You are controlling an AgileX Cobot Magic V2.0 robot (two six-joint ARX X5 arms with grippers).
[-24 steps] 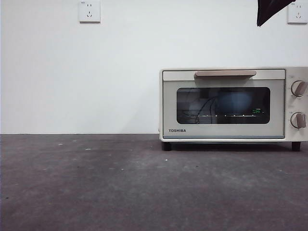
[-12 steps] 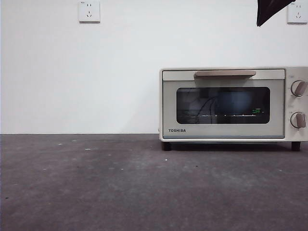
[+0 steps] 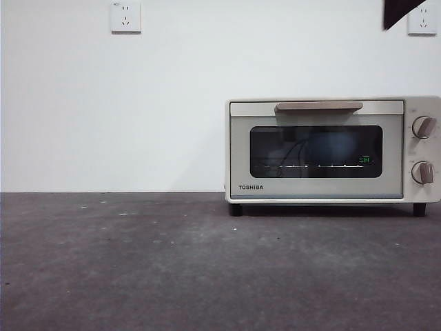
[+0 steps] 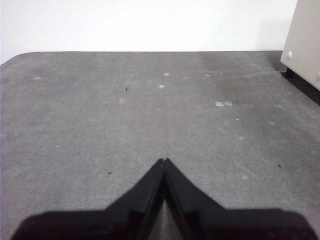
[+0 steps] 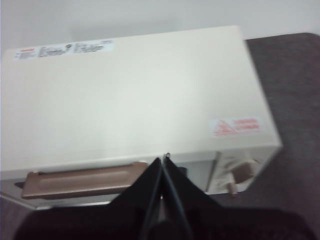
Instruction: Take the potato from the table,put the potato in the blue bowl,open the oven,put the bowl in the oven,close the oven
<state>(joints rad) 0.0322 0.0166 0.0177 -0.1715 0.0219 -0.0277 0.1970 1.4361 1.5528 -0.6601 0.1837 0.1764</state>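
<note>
The cream-white oven [image 3: 317, 152] stands on the dark grey table [image 3: 172, 262] with its door closed. Through the dark glass a blue bowl [image 3: 334, 147] shows dimly inside. The potato is hidden. My right gripper [image 5: 164, 159] hangs shut and empty above the oven's top [image 5: 135, 100], just over the tan handle [image 5: 82, 181]. In the front view it is only a black tip [image 3: 396, 10] at the top right corner. My left gripper [image 4: 164, 161] is shut over bare table [image 4: 150, 110], with an oven corner [image 4: 302, 45] off to one side.
Two knobs [image 3: 422, 127] sit on the oven's right side. The white wall behind carries two sockets [image 3: 125, 16]. The table's rounded edge [image 4: 20, 56] meets the wall.
The black arm tip at the top right has drawn back toward the corner and shows smaller. The oven door stays closed.
</note>
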